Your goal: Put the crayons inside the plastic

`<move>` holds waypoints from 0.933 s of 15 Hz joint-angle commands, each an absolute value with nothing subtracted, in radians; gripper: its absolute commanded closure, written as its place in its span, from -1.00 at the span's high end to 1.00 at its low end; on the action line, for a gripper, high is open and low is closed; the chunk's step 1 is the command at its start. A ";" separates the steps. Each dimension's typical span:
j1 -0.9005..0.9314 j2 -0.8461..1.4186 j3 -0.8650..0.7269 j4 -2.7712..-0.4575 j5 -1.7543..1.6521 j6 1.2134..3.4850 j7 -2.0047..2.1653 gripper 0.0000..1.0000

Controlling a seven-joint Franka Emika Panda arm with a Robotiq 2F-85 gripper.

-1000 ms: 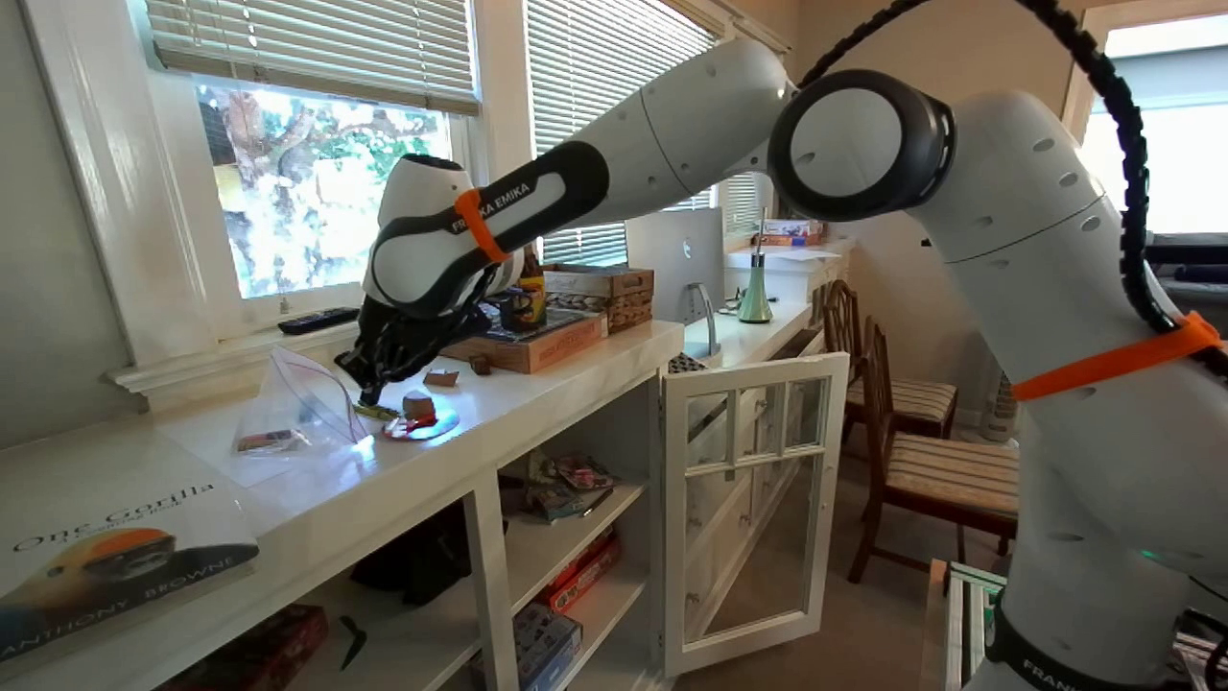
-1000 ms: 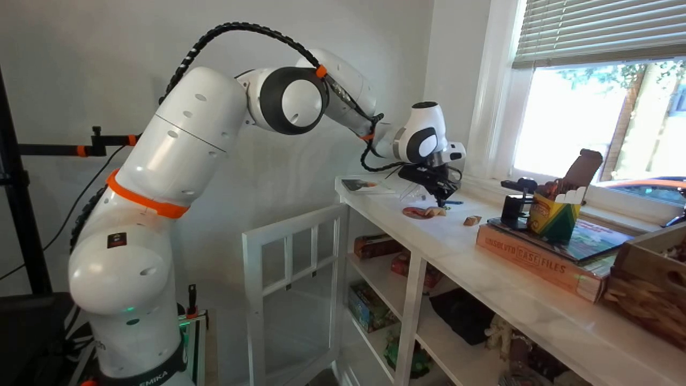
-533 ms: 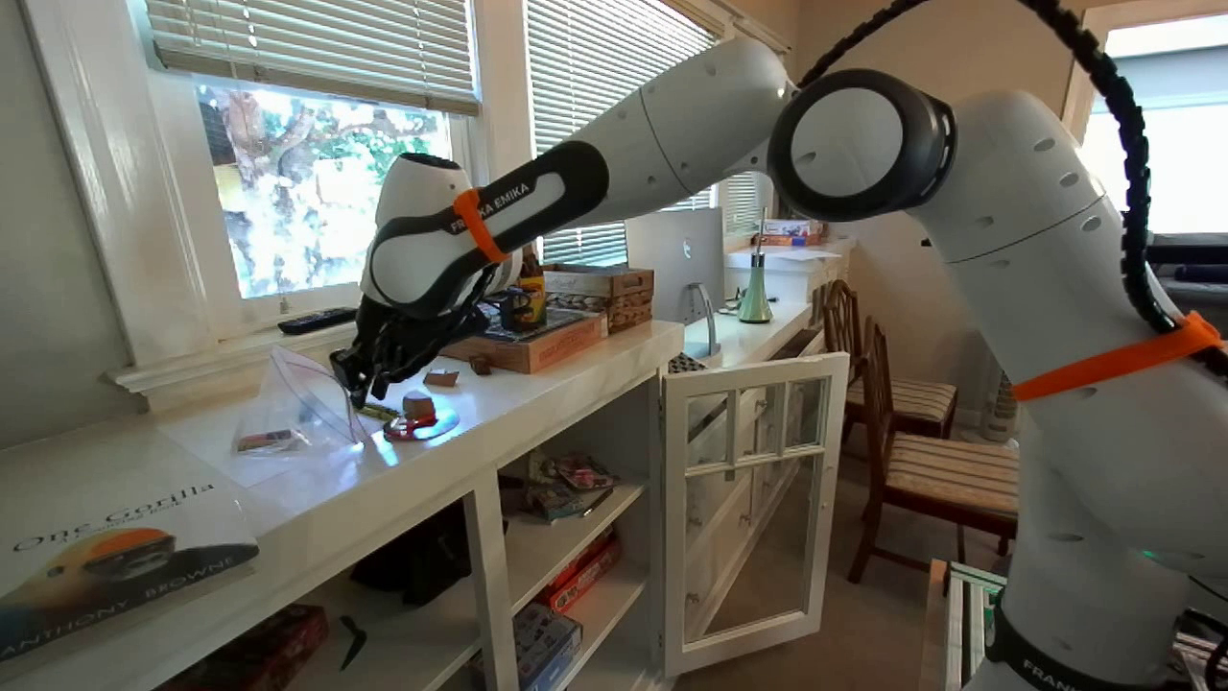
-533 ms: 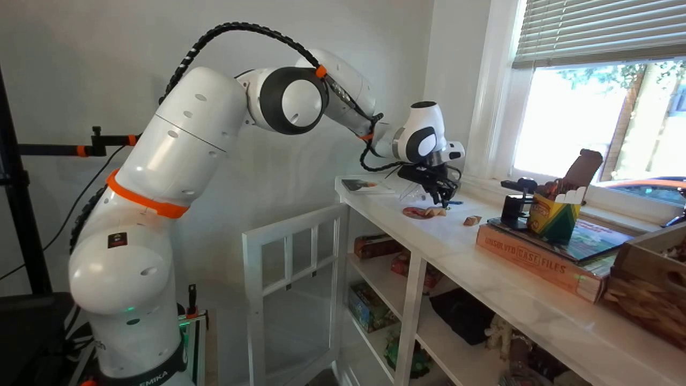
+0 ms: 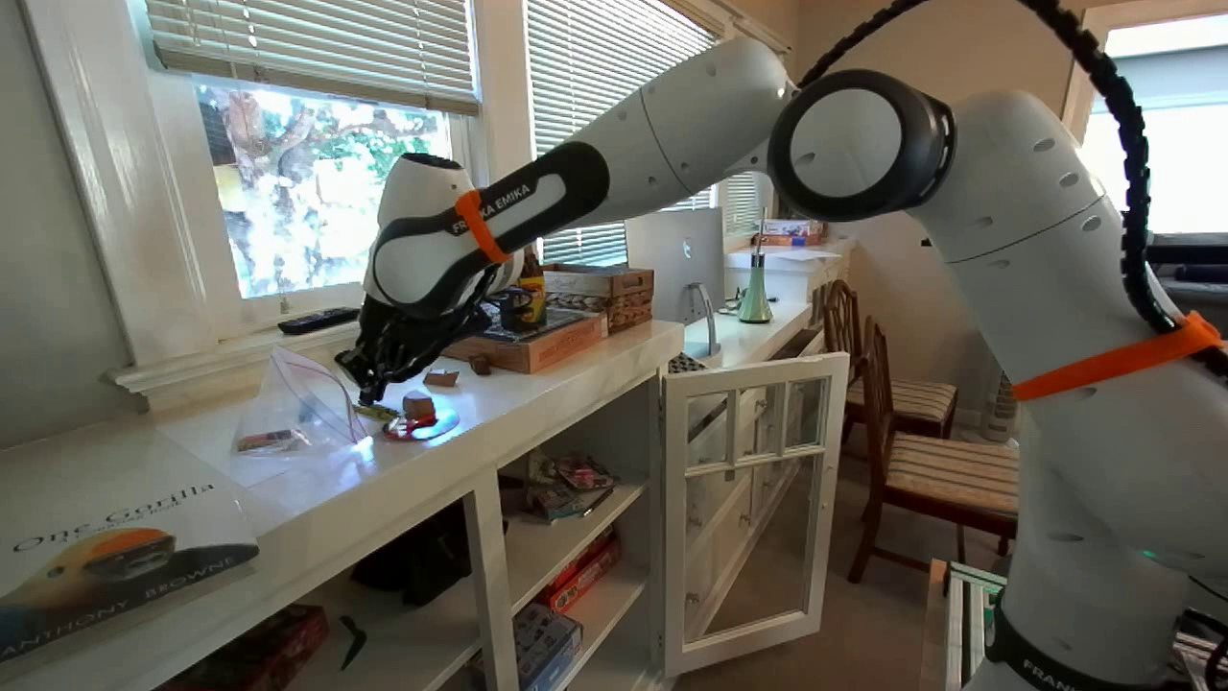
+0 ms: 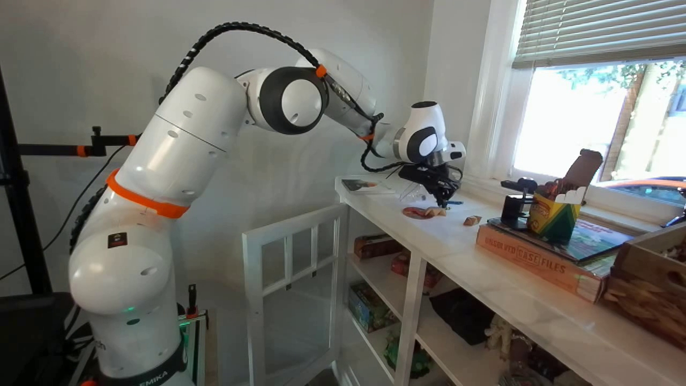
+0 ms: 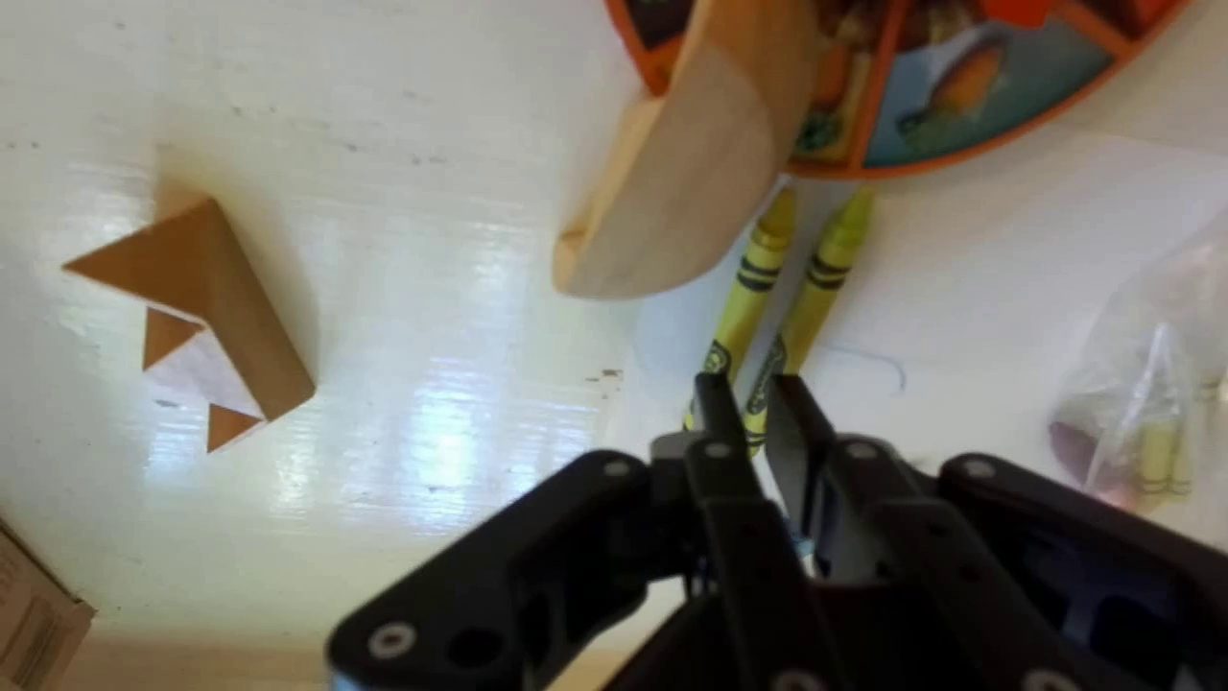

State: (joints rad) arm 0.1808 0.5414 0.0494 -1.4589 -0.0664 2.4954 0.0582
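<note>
Two crayons, a yellow one (image 7: 737, 312) and a yellow-green one (image 7: 817, 293), lie side by side on the white counter. They also show in an exterior view (image 5: 376, 413). My gripper (image 7: 750, 379) points down over their near ends; the jaws are partly apart. The left finger covers part of the yellow crayon. The yellow-green crayon's end shows in the gap, below the tips; contact cannot be told. A clear plastic bag (image 5: 309, 408) stands beside the gripper with some crayons inside; it also shows at the right of the wrist view (image 7: 1137, 384). A blue item (image 6: 455, 202) lies by the gripper.
An orange-rimmed disc (image 7: 959, 163) with a wooden block (image 7: 686, 206) touches the crayons' far ends. A folded brown piece (image 7: 245, 317) lies left of them. A game box (image 6: 536, 260) carries a crayon box (image 6: 552, 219). A book (image 5: 125, 547) lies nearby.
A second ago the fingers looked close together; half a second ago they stood wider apart; now they have narrowed again. The arm has barely moved. Crayons and bag look unmoved.
</note>
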 commanded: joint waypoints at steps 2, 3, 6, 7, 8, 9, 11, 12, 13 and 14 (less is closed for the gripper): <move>0.189 0.534 0.034 -1.476 -0.092 2.508 0.079 -0.73; 0.189 0.533 0.033 -1.478 -0.092 2.509 0.079 -0.70; 0.188 0.532 0.033 -1.485 -0.091 2.510 0.078 -0.63; 0.188 0.532 0.033 -1.487 -0.091 2.510 0.077 -0.64; 0.188 0.532 0.033 -1.490 -0.091 2.510 0.077 -0.63; 0.188 0.533 0.034 -1.492 -0.091 2.510 0.077 -0.62; 0.188 0.533 0.034 -1.495 -0.091 2.510 0.076 -0.65; 0.188 0.533 0.034 -1.496 -0.091 2.509 0.076 -0.65; 0.188 0.533 0.034 -1.496 -0.091 2.509 0.075 -0.66; 0.188 0.534 0.034 -1.497 -0.091 2.509 0.075 -0.66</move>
State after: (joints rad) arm 0.1808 0.5414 0.0423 -1.4737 -0.0673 2.4954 0.0582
